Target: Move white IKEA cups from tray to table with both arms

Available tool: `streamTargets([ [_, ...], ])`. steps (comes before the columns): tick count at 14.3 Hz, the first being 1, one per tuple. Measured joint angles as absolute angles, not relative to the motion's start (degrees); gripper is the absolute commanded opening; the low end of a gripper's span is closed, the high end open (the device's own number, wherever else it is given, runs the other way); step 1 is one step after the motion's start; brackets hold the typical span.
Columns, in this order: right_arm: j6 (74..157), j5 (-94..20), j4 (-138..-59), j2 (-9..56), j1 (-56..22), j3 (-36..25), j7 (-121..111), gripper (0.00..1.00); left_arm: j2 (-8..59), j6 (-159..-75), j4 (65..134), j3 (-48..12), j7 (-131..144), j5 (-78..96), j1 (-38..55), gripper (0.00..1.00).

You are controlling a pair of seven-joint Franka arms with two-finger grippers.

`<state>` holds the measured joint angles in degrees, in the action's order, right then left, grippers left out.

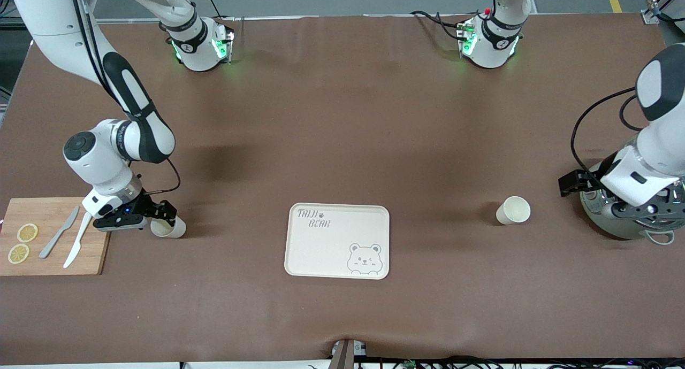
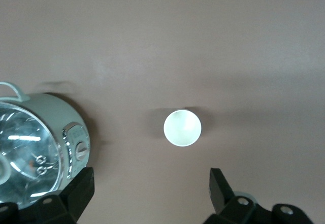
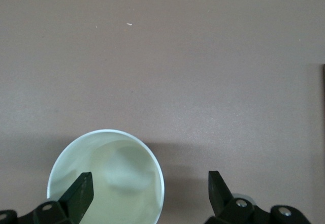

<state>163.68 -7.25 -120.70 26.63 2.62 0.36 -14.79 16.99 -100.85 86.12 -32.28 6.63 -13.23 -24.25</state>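
Two off-white cups stand on the brown table. One cup (image 1: 170, 229) is toward the right arm's end, beside the cutting board. My right gripper (image 1: 167, 215) is open and low over it. In the right wrist view one finger (image 3: 81, 191) is over the cup's (image 3: 109, 178) inside and the other is outside the rim. The other cup (image 1: 514, 210) stands toward the left arm's end. My left gripper (image 1: 568, 184) is open and empty, up over the table between that cup and a pot. In the left wrist view (image 2: 152, 188) the cup (image 2: 182, 128) lies ahead of the fingertips, apart from them.
A cream bear tray (image 1: 337, 240) lies mid-table, nearer the front camera. A wooden cutting board (image 1: 53, 235) with two knives and lemon slices is at the right arm's end. A pale green pot with a glass lid (image 1: 615, 219) (image 2: 35, 148) sits under the left arm.
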Motion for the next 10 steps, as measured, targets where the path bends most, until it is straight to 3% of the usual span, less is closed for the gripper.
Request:
streamTargets([
  [5, 138.5, -7.6, -109.8, 22.3, 5.5, 0.1, -16.9, 1.0, 16.4, -96.1, 82.2, -31.1, 6.4, -12.7, -22.1, 1.0],
  [10, 121.5, -7.7, -101.0, 19.0, 7.0, 0.1, -17.7, 1.0, 12.0, -93.6, 80.9, -13.2, 1.7, -4.9, -8.5, 1.0],
])
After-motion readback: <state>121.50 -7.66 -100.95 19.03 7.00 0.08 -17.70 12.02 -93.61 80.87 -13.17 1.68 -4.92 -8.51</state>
